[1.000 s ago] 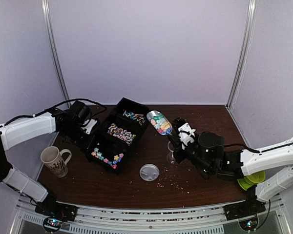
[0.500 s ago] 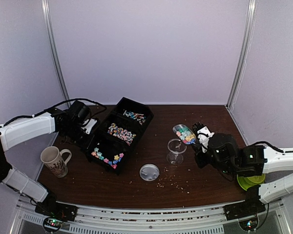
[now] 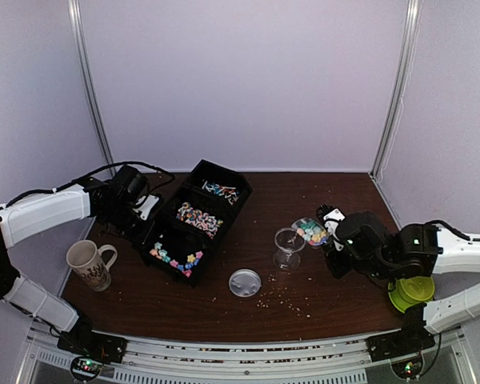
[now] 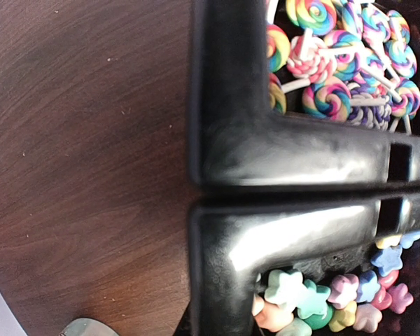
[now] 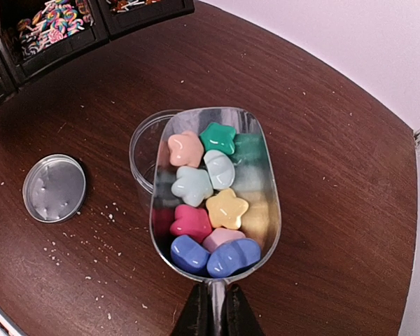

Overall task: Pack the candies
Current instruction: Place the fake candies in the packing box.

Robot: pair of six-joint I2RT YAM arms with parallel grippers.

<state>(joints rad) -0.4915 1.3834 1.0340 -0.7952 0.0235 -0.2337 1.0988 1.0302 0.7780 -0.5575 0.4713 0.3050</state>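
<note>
The right jaws are clenched on the thin handle of a clear plastic scoop [image 5: 213, 203]. The scoop is loaded with the candies [image 5: 227, 208], about ten by my count, mostly star-shaped, in pink, green, mint, yellow and blue. Its long axis runs straight out from the jaws, and the open lip points left and away across the table [image 3: 248, 200].

Just past that lip stands one small clear plastic cup [image 5: 141, 150]. In the wrist view the scoop's front edge overlaps the cup's rim, and in the top view the scoop hangs just right of the cup and above its mouth. The next move looks to depend on that line, handle to lip to cup: tipping the lip down along it should slide the sweets in. The cup looks at least as wide as the scoop, though some may still spill over its sides. The right arm is plainly the nearer one.

Near and left of the cup lies one round metal lid [image 3: 245, 282] among pale crumbs [image 3: 284, 300].

The left jaws are well apart from all this, pressed shut at the left edge of one black three-compartment tray [image 3: 170, 210]. They pinch its wall. The tray holds star sweets in the near section [image 4: 315, 297], swirl lollipops [image 4: 315, 14] in the middle, and more in the far section. One cream patterned mug [image 3: 90, 264] stands near left.
</note>
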